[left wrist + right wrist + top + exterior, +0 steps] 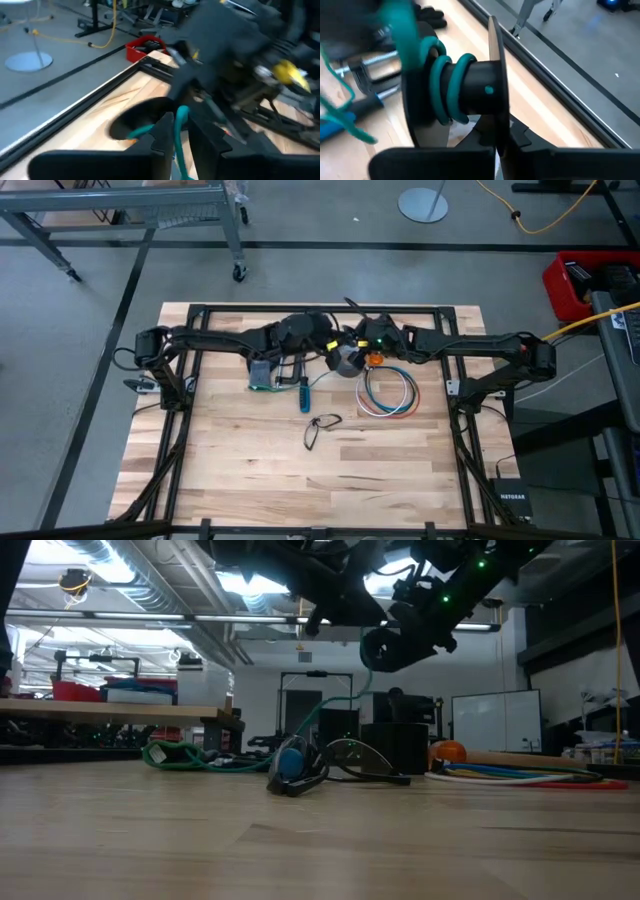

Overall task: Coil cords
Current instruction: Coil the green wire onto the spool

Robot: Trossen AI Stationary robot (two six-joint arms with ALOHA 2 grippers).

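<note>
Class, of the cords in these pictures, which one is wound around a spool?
The teal cord, wrapped around the black spool; the white, blue and red cords lie as a loose ring on the table.

Blue-handled tool [305, 395], glasses [321, 429], red bin [572, 283] nearby.

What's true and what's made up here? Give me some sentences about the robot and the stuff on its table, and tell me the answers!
1. The right claw grips a black spool with teal cord wound on it. True.
2. The ring of coloured cords hangs in the air. False: it lies flat on the table.
3. A pair of glasses lies on the table. True.
4. The spool stands on the table. False: the low view shows it held up above the wood.
5. The left claw waits far off at the table's edge. False: it is in the middle, right beside the spool.
</note>
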